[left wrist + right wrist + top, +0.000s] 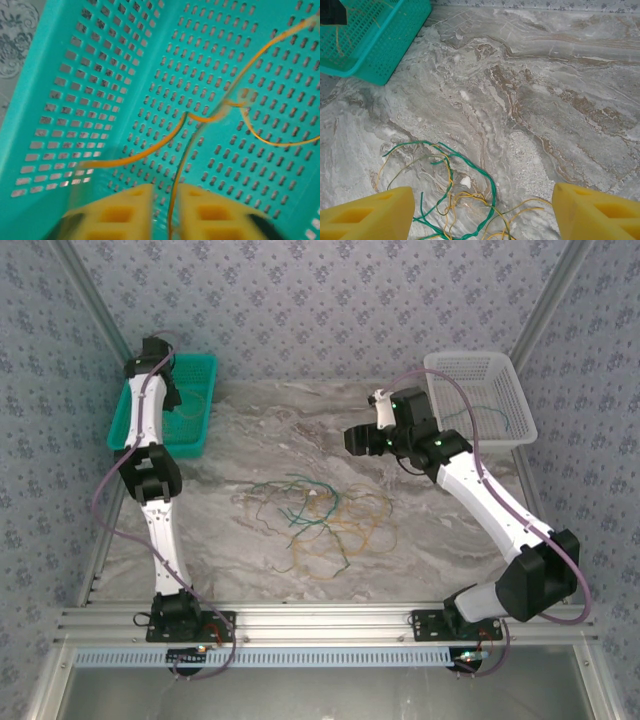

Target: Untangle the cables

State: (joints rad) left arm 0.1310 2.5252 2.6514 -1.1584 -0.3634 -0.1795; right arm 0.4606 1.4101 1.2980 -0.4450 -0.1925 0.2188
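My left end effector [166, 192] hangs inside the teal basket [75, 100], jaws parted by a narrow gap. An orange cable [207, 119] runs up through that gap, looking loose rather than pinched, and curls across the perforated basket floor. The picture is blurred, so I cannot tell whether the strand touches either finger. That basket sits at the far left of the worktop [420, 530].

My right end effector [482, 192] is spread wide with nothing between its fingers. It hovers above the marbled surface, right of centre. Below it and toward the middle lies the tangle of cables [320, 515], green and orange-tan strands looped over one another, with a green cable [470, 167] arching across the heap. A white basket [480, 390] stands at the far right corner.
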